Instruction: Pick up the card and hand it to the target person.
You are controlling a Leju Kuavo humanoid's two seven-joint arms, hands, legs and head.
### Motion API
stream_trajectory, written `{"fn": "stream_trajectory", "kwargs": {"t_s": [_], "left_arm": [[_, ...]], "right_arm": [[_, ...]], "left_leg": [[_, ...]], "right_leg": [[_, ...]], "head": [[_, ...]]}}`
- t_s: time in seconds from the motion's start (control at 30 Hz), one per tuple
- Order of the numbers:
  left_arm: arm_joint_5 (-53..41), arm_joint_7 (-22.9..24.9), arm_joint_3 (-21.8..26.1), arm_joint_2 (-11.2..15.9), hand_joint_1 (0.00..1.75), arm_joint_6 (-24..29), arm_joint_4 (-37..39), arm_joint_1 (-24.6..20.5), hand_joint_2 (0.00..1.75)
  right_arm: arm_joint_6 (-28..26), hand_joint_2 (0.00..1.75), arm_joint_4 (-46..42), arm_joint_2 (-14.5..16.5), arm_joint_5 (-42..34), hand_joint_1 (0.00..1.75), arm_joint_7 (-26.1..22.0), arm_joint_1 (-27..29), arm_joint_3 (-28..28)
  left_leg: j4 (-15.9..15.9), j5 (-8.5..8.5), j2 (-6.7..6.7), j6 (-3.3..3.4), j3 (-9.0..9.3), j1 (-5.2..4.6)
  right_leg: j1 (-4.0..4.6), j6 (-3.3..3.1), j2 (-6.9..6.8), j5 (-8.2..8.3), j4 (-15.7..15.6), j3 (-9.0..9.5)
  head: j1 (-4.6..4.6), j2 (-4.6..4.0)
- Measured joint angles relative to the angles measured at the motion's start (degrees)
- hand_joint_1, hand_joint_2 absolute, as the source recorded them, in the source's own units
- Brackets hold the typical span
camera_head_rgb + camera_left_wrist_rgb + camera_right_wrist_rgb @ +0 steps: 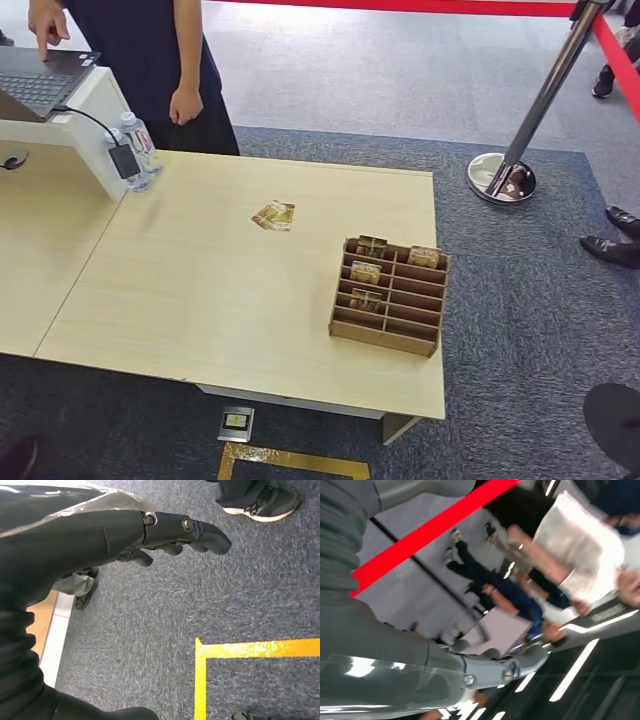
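My right hand [486,667] is raised with nothing in it, fingers stretched out loosely. Past it there's a red barrier tape [429,530] and a blurry bunch of people [531,590] standing around.

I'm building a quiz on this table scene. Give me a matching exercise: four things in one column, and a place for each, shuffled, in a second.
Things:
1. loose cards
2. wooden card rack
3. water bottles
4. laptop

Places:
A. on the raised white counter, under a person's hand
B. near the table's right edge
C. flat on the table's middle, toward the far side
D. at the foot of the white counter

Pairs: 1-C, 2-B, 3-D, 4-A
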Motion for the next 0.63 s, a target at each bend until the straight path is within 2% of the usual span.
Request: {"fn": "stream_trajectory", "kwargs": {"t_s": [0.03,0.1,0.27,0.43,0.6,0.63], "left_arm": [[0.0,0.0,0.0,0.0,0.00,-0.1,0.0,0.0,1.75],[-0.1,0.0,0.0,0.0,0.00,-0.3,0.0,-0.1,1.75],[-0.2,0.1,0.0,-0.1,0.00,-0.7,0.0,-0.2,1.75],[-0.5,1.0,-0.2,-0.1,0.00,-0.7,0.0,-0.5,1.75],[-0.5,1.1,-0.4,-0.1,0.00,-0.4,0.0,-0.6,1.75],[-0.5,1.1,-0.4,-0.1,0.00,-0.3,0.0,-0.6,1.75]], "right_arm": [[0.5,1.75,-1.0,1.6,-2.5,0.00,-3.0,1.5,-3.8],[2.2,1.75,-1.9,4.4,-4.6,0.00,-5.8,3.2,-10.4],[5.3,1.75,4.4,9.8,-3.6,0.00,-7.6,2.0,-26.2],[2.4,1.75,24.5,10.8,4.4,0.00,-2.6,-1.7,-36.7],[1.7,1.75,50.1,8.6,8.6,0.00,5.4,-5.1,-41.8],[2.1,1.75,52.6,8.5,8.9,0.00,6.5,-5.4,-42.1]], "left_leg": [[0.0,-0.02,0.02,-0.02,0.01,0.00],[0.0,-0.02,0.06,-0.03,0.05,0.00],[0.0,0.01,0.08,0.01,0.12,0.01],[0.0,0.00,0.12,0.02,0.25,0.01],[0.0,-0.01,0.13,0.02,0.32,0.03],[0.0,-0.01,0.13,0.02,0.32,0.04]], "right_leg": [[0.00,-0.02,0.00,-0.01,0.0,0.00],[0.01,-0.03,0.00,-0.02,0.0,-0.01],[0.01,-0.02,0.00,-0.02,0.0,0.10],[-0.01,-0.02,0.01,-0.02,0.0,0.23],[0.03,-0.03,0.01,-0.02,0.0,0.27],[0.04,-0.03,0.01,-0.02,0.0,0.27]], "head": [[-0.01,0.00],[0.00,0.00],[0.01,0.00],[0.02,0.00],[0.01,0.00],[0.01,0.00]]}}
